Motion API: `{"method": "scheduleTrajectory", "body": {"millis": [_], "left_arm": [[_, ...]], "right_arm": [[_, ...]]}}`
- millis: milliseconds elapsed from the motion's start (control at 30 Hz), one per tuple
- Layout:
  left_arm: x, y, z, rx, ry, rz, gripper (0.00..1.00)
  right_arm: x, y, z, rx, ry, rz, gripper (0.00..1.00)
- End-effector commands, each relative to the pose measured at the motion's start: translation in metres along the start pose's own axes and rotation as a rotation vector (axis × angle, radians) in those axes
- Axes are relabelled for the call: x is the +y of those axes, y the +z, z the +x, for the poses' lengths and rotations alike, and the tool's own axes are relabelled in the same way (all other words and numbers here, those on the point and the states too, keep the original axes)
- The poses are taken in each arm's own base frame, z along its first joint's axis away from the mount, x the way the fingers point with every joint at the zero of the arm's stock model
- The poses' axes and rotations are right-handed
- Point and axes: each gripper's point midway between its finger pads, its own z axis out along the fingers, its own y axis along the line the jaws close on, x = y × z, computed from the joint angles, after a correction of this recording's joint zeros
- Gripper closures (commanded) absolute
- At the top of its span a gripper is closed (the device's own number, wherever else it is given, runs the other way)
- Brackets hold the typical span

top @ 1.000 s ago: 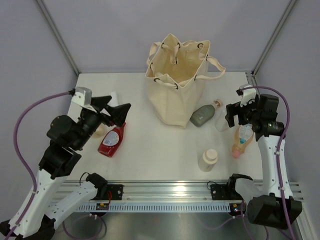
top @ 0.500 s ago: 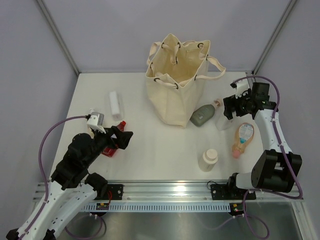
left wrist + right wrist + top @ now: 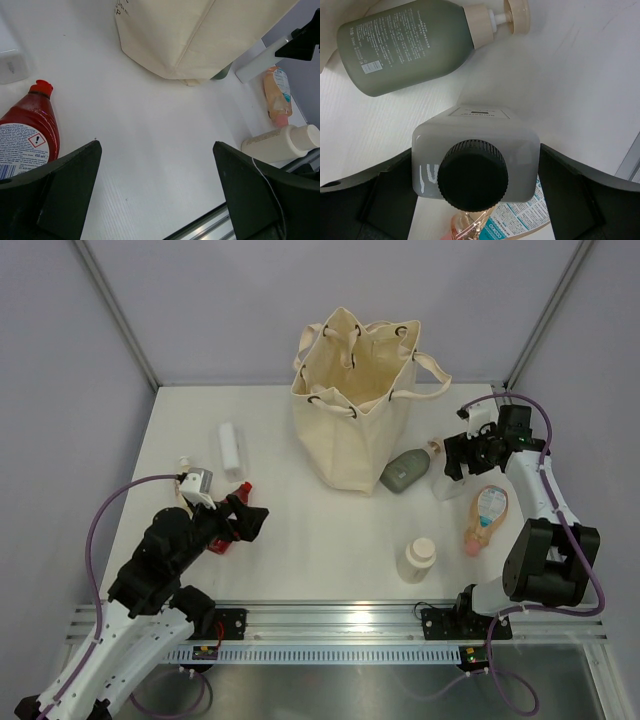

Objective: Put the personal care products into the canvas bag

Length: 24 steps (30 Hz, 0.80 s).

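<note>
Two neighbours, grey-green bottle (image 3: 404,471) and pink bottle (image 3: 487,512), flank right gripper's (image 3: 461,459) white bottle (image 3: 476,131).

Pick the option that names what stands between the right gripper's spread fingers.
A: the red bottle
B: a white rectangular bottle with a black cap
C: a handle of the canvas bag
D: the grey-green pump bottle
B: the right wrist view looks straight down on the white rectangular bottle, black cap up, between the spread fingers of the right gripper. The grey-green pump bottle lies on its side beyond it.
</note>
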Motion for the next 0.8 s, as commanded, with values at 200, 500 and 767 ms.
{"method": "scheduleTrajectory", "body": {"millis": [200,500,767], "left_arm": [[-0.009,0.002,-0.008,-0.035,-0.030,0.037,0.01],[-0.009,-0.002,-0.009,-0.036,-0.030,0.038,0.01],[-0.009,0.004,-0.009,-0.031,-0.031,0.035,0.01]], "right_arm": [[-0.004,0.003,-0.024,-0.100,0.025,0.003,0.39],[0.007,-0.056,-0.065,-0.283,0.020,0.059,1.00],[0.043,-0.137,-0.103,-0.453,0.010,0.025,1.00]]}}
